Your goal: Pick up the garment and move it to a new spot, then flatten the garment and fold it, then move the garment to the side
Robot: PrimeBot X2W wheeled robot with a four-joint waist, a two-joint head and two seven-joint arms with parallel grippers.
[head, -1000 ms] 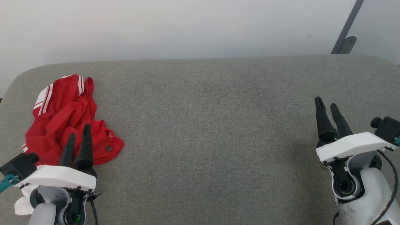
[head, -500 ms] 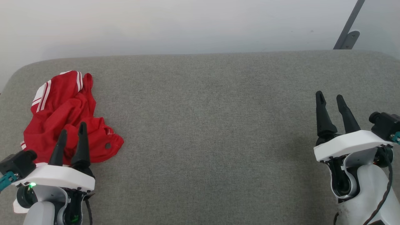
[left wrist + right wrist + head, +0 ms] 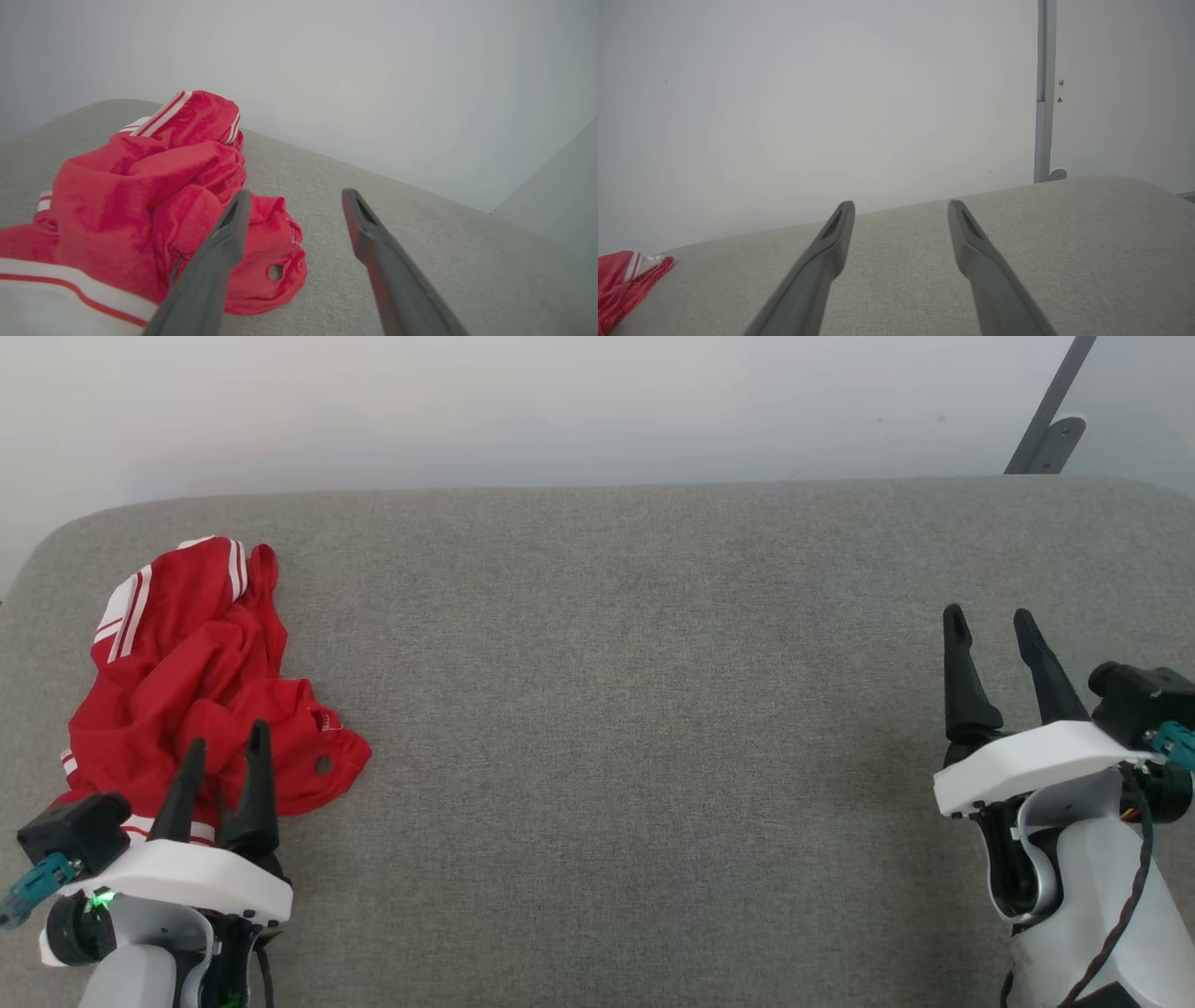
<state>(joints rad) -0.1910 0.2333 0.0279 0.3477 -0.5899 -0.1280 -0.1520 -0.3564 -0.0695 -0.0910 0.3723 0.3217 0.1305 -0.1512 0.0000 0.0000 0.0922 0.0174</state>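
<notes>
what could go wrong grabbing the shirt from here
The shirt lies crumpled, so the open left gripper may pinch several layers and lift a wad that won't spread flat. It sits by the left edge of the table, so a stray drag might pull it off. The open right gripper is far across, so help may come late.

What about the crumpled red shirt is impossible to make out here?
- Red jersey shirt with white striped trim: any front print, buried in its own folds, head and left wrist views.
- Its white sleeve: cut by the left wrist view's bottom edge.
- Contact with the open left gripper: unclear, head view.
</notes>
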